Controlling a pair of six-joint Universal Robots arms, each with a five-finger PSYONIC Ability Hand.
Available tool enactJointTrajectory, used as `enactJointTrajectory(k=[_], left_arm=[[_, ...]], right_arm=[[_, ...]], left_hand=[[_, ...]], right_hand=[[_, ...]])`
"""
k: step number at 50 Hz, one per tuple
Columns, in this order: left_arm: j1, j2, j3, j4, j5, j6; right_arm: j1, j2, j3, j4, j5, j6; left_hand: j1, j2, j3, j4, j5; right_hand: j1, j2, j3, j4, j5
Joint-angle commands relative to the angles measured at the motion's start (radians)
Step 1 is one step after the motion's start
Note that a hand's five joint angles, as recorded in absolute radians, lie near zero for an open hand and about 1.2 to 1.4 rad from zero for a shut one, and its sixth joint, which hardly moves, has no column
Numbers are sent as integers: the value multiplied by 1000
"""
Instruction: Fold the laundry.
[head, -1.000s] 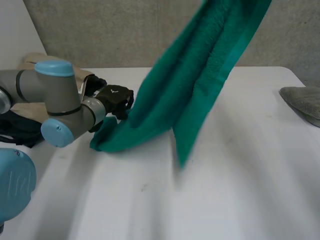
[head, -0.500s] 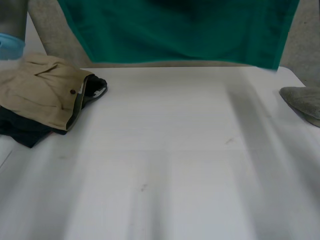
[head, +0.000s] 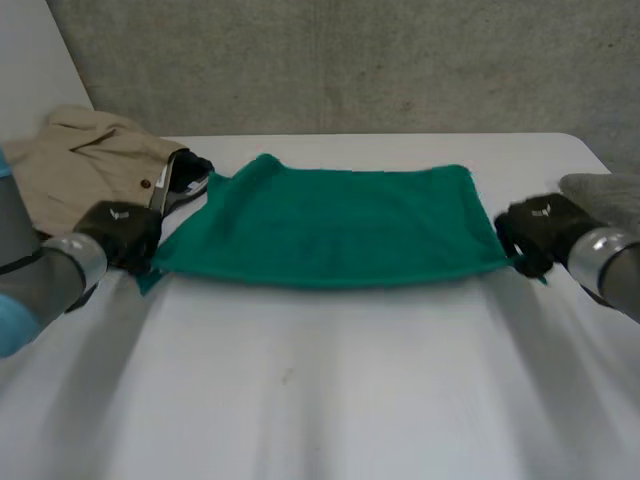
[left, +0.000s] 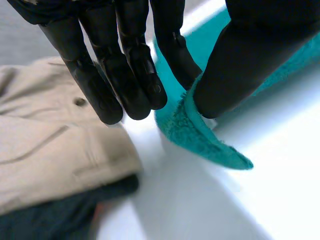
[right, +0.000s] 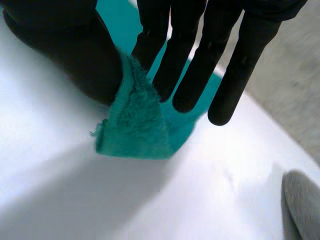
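Note:
A green towel (head: 335, 228) lies spread flat across the middle of the white table (head: 330, 400). My left hand (head: 122, 235) pinches its near left corner; in the left wrist view that corner of the towel (left: 200, 132) sits between the thumb and a finger of my left hand (left: 235, 65). My right hand (head: 540, 230) pinches the near right corner, and in the right wrist view the towel (right: 137, 127) is caught between thumb and fingers of my right hand (right: 65, 50).
A beige garment (head: 85, 170) lies over dark clothes (head: 185, 175) at the table's back left, just behind my left hand. A grey cloth (head: 605, 195) rests at the right edge, beside my right hand. A concrete wall (head: 350, 60) rises behind the table.
The towel was held up high, stretched wide above the table half a second ago. Both hands have since come down and laid it flat on the table, still holding its near corners.

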Motion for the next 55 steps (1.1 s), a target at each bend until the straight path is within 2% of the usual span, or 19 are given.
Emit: enactJointTrajectory(k=[1,6,11,18,24,30,36,38,42,45,50,51,53,54,55], left_arm=[[32,181,-202,-321,43,355],[37,246,-255,-477,61,449],[26,258,-218,-492,70,437],[-25,195,-68,-373,38,374],[-66,36,104,-184,20,366],[-123,-173,352,-69,9,354],[-176,-345,559,-76,-31,345],[-192,-420,640,-89,-72,343],[-204,-509,768,-109,-165,338],[-210,-543,823,-109,-199,334],[-232,-586,888,-98,-181,288],[-236,-587,888,-95,-172,273],[-244,-587,888,-84,-149,234],[-253,-587,885,-70,-123,199],[-258,-587,883,-63,-114,182]], right_arm=[[-119,-180,136,371,2,-371],[-165,-228,200,499,-33,-526],[-168,-223,197,461,-52,-508],[-144,-140,108,321,-52,-364],[-92,-39,10,168,-47,-192],[-41,89,-105,-34,48,-74],[-4,182,-192,-140,123,-26],[8,218,-224,-170,140,-16],[27,274,-266,-222,168,-19],[30,300,-286,-255,197,-20],[34,355,-314,-314,232,-16],[36,363,-317,-321,234,-16],[36,377,-323,-334,240,-13],[37,386,-323,-346,252,-5],[37,392,-324,-348,260,1]], left_hand=[[225,201,202,195,247],[225,201,202,195,247],[225,201,202,195,247],[225,201,202,195,247],[225,201,202,195,247],[225,201,202,195,247],[225,201,202,195,247],[225,201,202,195,247],[225,201,202,195,247],[225,201,202,195,247],[225,201,202,195,247],[56,33,33,27,79],[-480,-504,-503,-510,-457],[-974,-998,-997,-1004,-951],[-997,-1021,-1020,-1027,-975]], right_hand=[[259,221,210,202,217],[259,221,210,202,217],[259,221,210,202,217],[259,221,210,202,217],[259,221,210,202,217],[259,221,210,202,217],[259,221,210,202,217],[259,221,210,202,217],[259,221,210,202,217],[259,221,210,202,217],[259,221,210,202,217],[233,195,183,176,190],[-103,-142,-153,-161,-146],[-451,-489,-500,-508,-494],[-736,-775,-786,-793,-779]])
